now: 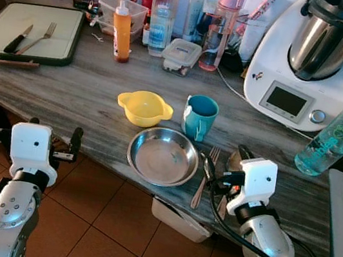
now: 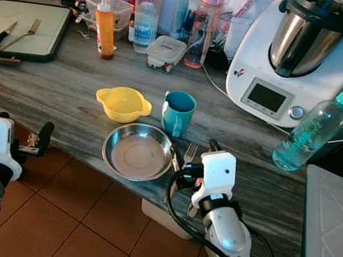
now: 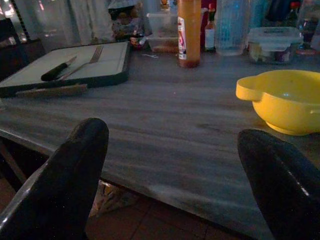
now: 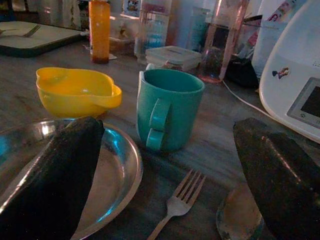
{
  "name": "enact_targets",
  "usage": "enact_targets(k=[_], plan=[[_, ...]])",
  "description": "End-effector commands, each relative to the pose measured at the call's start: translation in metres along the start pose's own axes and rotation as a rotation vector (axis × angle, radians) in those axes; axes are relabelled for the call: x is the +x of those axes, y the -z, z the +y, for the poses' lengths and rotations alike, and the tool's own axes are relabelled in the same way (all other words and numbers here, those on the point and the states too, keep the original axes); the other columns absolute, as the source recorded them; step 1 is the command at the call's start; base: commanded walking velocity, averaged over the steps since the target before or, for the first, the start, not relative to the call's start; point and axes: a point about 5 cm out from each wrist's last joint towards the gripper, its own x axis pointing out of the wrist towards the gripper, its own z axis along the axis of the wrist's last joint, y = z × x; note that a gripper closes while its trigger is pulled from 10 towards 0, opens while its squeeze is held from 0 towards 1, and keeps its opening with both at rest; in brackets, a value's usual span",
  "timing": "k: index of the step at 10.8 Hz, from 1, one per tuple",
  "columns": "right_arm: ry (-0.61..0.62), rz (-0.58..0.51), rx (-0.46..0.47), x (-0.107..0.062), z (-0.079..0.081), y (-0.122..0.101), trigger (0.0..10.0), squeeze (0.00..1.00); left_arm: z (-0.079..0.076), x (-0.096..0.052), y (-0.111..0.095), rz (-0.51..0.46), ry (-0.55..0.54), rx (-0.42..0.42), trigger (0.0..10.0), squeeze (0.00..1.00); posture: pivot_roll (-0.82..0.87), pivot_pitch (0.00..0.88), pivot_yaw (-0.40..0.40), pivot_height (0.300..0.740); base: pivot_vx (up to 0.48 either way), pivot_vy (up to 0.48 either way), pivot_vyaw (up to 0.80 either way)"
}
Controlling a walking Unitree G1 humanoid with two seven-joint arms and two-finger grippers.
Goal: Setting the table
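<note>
**Place setting nearly laid**

Head view: steel plate [image 1: 163,156], yellow bowl [image 1: 144,108] and teal mug [image 1: 199,116] grouped at the counter edge, a fork [image 1: 203,177] just right of the plate. Knife [image 1: 17,38] on the far tray [image 1: 59,52].

Left wrist: left gripper [image 3: 172,165] released, empty.

Right wrist: right gripper [image 4: 167,175] spread over fork and spoon [image 4: 239,220]; knife probably remains

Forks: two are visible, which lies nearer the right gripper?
The fork beside the steel plate, just below the right gripper; the other fork lies on the far cutting board.
</note>
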Motion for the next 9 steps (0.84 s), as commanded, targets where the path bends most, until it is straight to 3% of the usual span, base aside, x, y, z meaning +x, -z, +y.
enact_targets(k=[1, 9], plan=[[0.006, -0.011, -0.004, 0.0001, -0.0002, -0.0032, 10.0, 0.0, -0.0006, 0.0005, 0.0004, 0.008, 0.004, 0.002, 10.0, 0.0, 0.17, 0.012, -0.041, 0.74, 0.0, 0.289, 0.0], [0.021, -0.011, 0.0, 0.0005, 0.0008, -0.0012, 10.0, 0.0, -0.0002, 0.0015, -0.0004, 0.008, 0.025, 0.016, 10.0, 0.0, 0.17, 0.011, -0.031, 0.74, 0.0, 0.46, 0.0]])
